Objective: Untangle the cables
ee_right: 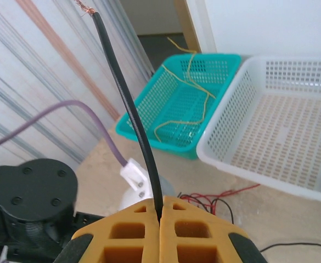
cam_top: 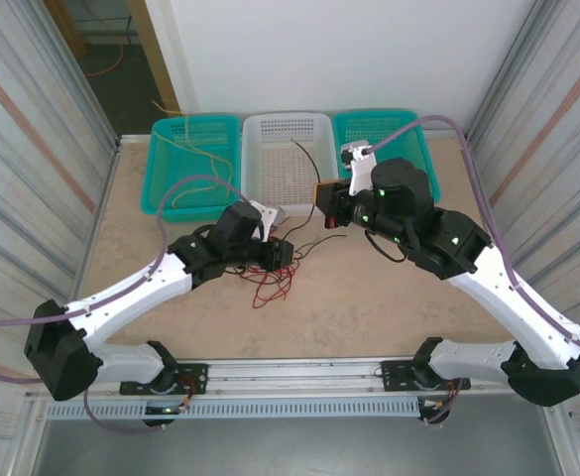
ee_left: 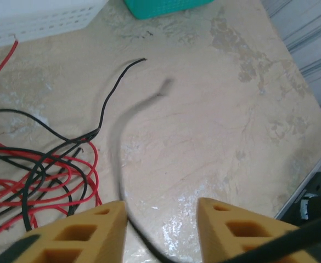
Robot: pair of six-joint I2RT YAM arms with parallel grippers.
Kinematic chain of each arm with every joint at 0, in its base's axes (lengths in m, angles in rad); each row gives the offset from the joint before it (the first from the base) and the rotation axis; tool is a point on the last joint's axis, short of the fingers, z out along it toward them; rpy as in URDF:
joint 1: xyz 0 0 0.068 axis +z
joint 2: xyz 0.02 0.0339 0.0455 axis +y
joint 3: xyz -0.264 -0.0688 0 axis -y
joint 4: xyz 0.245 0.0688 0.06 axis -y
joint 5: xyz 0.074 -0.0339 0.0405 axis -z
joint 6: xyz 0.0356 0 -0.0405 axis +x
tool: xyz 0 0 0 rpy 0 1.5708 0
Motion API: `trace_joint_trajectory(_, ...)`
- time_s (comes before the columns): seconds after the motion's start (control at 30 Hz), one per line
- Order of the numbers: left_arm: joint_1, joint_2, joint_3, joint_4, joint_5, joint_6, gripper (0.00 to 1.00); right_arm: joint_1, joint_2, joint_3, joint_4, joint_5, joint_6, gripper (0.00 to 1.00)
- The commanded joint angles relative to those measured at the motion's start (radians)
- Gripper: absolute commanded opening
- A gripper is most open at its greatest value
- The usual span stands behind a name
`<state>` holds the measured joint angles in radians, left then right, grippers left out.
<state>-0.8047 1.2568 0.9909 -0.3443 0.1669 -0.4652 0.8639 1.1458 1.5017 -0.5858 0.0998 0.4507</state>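
Right hand (ee_right: 160, 211) is clamped shut on a black cable (ee_right: 129, 109) that sticks up out of the pads, bare copper at the tip. Left hand (ee_left: 163, 219) hangs open low over the desk (ee_left: 220, 137). A blurry dark cable (ee_left: 117, 142) passes between its fingers, and the bottom end is cut off, so I can't tell where it goes. The red and black tangle (ee_left: 39, 181) lies on the desk beside it and runs out of frame. The yellow cable (ee_right: 176, 123) sits in the teal basket (ee_right: 204, 56).

table (ee_left: 215, 142): glossy, marbled; white basket (ee_right: 220, 137): perforated plastic; black cable (ee_right: 131, 112): smooth sheath, copper tip
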Motion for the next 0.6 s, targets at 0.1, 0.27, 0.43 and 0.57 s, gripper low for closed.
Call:
trace_joint_trajectory(0.1,-0.025,-0.067,0.032,0.075,0.041,0.032,0.00,0.003,-0.020,0.033,0.012,0.044,-0.034,0.00)
trace_joint_trajectory(0.27,-0.027,-0.104,0.032,0.087,0.066,0.056,0.00,-0.017,-0.037,0.029,0.027,0.061,-0.021,0.00)
trace_joint_trajectory(0.43,-0.027,-0.119,0.029,0.034,-0.025,0.066,0.17,-0.093,-0.028,0.060,0.024,0.042,-0.005,0.00)
trace_joint_trajectory(0.57,-0.025,-0.115,0.030,-0.042,-0.150,0.057,0.47,-0.168,-0.002,0.112,0.000,0.041,-0.010,0.00)
